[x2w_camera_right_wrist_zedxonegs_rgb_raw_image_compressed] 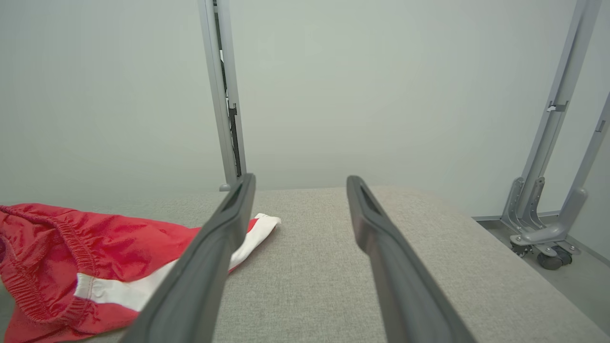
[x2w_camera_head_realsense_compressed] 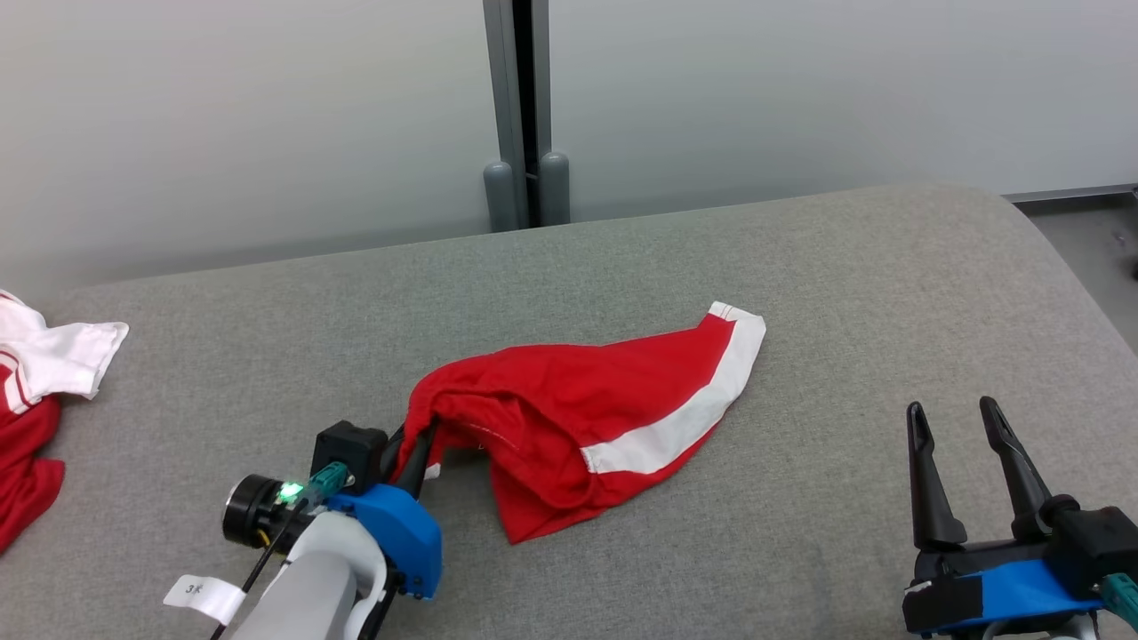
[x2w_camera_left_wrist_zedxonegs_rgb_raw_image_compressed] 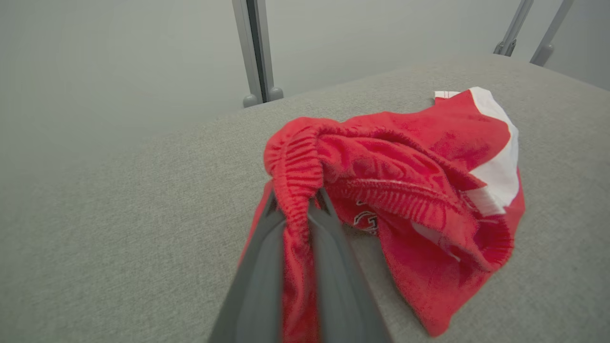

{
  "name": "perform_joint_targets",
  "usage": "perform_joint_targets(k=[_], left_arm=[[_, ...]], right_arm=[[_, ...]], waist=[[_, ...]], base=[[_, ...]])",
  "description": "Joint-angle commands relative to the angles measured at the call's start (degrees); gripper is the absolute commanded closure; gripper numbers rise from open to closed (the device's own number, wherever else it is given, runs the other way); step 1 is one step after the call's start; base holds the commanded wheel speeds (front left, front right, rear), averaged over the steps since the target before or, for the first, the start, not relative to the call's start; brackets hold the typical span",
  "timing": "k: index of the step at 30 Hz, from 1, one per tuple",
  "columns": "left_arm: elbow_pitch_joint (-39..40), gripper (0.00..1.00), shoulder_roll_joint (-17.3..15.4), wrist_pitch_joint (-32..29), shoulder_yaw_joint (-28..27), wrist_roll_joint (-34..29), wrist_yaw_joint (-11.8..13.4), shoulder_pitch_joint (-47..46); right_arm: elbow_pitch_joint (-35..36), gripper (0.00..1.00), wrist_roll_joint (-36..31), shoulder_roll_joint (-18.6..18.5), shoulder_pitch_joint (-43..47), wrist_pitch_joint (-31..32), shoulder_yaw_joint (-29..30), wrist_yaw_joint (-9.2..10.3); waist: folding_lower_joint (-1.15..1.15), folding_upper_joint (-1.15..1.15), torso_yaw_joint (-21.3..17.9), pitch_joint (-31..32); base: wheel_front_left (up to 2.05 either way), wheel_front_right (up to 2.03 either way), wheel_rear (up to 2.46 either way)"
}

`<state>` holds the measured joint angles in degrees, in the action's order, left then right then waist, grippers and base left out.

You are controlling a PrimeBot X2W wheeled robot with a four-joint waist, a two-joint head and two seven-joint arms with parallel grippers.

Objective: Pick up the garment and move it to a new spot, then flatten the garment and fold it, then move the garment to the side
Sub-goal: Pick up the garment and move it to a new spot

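Your left gripper [x2w_camera_head_realsense_compressed: 411, 436] is clamped on the garment [x2w_camera_head_realsense_compressed: 605, 418]. In the left wrist view the two dark fingers meet on a bunched fold of the red elastic waistband, with cloth squeezed between them at the left gripper [x2w_camera_left_wrist_zedxonegs_rgb_raw_image_compressed: 296, 197]. From that pinch the garment [x2w_camera_left_wrist_zedxonegs_rgb_raw_image_compressed: 405, 157] trails away up and to the right of the head view. Its long axis runs from the gripped waistband at lower centre-left to the white-striped hem at the upper right of the heap. Apart from the gripped end, it lies crumpled on the grey fabric-covered counter [x2w_camera_head_realsense_compressed: 800, 551], near the middle. So any lift or drag from here will pull along that diagonal, with the hem end following last. The left forearm comes up from the bottom edge of the frame and sits low over the counter, its fingers angled up and slightly right into the cloth. Your right gripper [x2w_camera_head_realsense_compressed: 953, 411] stands at the lower right with its fingers spread wide and nothing between them, well apart from the garment. In the right wrist view the garment [x2w_camera_right_wrist_zedxonegs_rgb_raw_image_compressed: 95, 238] lies off to the left of the right gripper [x2w_camera_right_wrist_zedxonegs_rgb_raw_image_compressed: 301, 180], with the hem just behind the left finger. That makes the right arm the nearer one to the free hem, should you want a second hold for flattening. A separate red and white pile of clothes [x2w_camera_head_realsense_compressed: 36, 382] sits at the far left edge, so judge your new spot away from it.
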<state>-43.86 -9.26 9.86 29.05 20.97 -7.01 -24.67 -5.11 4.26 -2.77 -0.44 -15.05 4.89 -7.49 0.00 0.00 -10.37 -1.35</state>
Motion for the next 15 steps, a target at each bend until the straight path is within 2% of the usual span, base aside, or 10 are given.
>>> perform_joint_targets(k=[1, 2, 6, 7, 10, 11, 12, 13, 14, 15], left_arm=[[-1.6, 1.00, -0.4, 1.2, 0.1, -0.5, 0.7, -0.3], [-4.9, 1.00, -0.8, 2.9, 0.5, -1.6, 1.2, -1.5], [-8.6, 1.00, -1.0, 4.9, 1.2, -3.7, 2.2, -3.6], [-9.0, 0.96, -1.1, 5.1, 1.1, -4.0, 2.7, -4.1], [-9.0, 0.72, -1.3, 5.4, 0.2, -4.7, 3.4, -5.5], [-8.5, 0.54, -1.4, 5.4, 0.0, -4.8, 3.4, -5.7], [-8.3, 0.15, -1.5, 5.4, -0.2, -5.0, 3.3, -5.7], [-8.3, 0.15, -1.5, 5.4, -0.2, -5.0, 3.3, -5.7], [-8.2, 0.00, -1.5, 5.4, -0.4, -5.0, 3.3, -5.7], [-8.1, 0.00, -1.5, 5.4, -0.8, -5.0, 3.3, -5.5]], right_arm=[[-0.2, 0.00, -0.2, -0.2, -0.5, -0.2, 0.0, -0.01], [-0.3, 0.00, -0.4, -0.2, -0.6, -0.2, -0.1, -0.01], [-0.6, 0.00, -0.7, -0.2, -0.9, -0.2, -0.1, -0.01], [-0.6, 0.00, -0.7, -0.2, -1.1, -0.2, -0.3, -0.01], [-1.0, 0.00, -0.5, -0.2, -1.7, -0.2, -0.8, -0.01], [-1.0, 0.00, -0.5, -0.2, -1.8, -0.2, -1.0, -0.01], [-1.2, 0.00, -0.4, -0.2, -1.8, -0.2, -1.1, -0.01], [-1.2, 0.00, -0.4, -0.2, -1.8, -0.2, -1.1, -0.01], [-1.4, 0.00, -0.3, -0.2, -1.8, -0.2, -1.3, -0.01], [-1.5, 0.00, -0.2, -0.2, -1.9, -0.2, -1.4, -0.01]], waist=[[0.00, 0.00, -0.1, -0.1], [0.00, 0.00, -0.1, -0.4], [0.00, 0.00, 0.2, -0.9], [0.00, 0.00, 0.3, -0.9], [0.00, 0.00, 0.4, -1.1], [0.00, 0.00, 0.5, -1.0], [0.00, 0.00, 0.5, -0.9], [0.00, 0.00, 0.5, -0.9], [0.00, 0.00, 0.5, -0.8], [0.00, 0.00, 0.5, -0.7]], base=[[0.00, 0.00, 0.00], [0.00, 0.00, 0.00], [0.00, 0.00, 0.00], [0.00, 0.00, 0.00], [0.00, 0.00, 0.00], [0.00, 0.00, 0.00], [0.00, 0.00, 0.00], [0.00, 0.00, 0.00], [0.00, 0.00, 0.00], [0.00, 0.00, 0.00]])
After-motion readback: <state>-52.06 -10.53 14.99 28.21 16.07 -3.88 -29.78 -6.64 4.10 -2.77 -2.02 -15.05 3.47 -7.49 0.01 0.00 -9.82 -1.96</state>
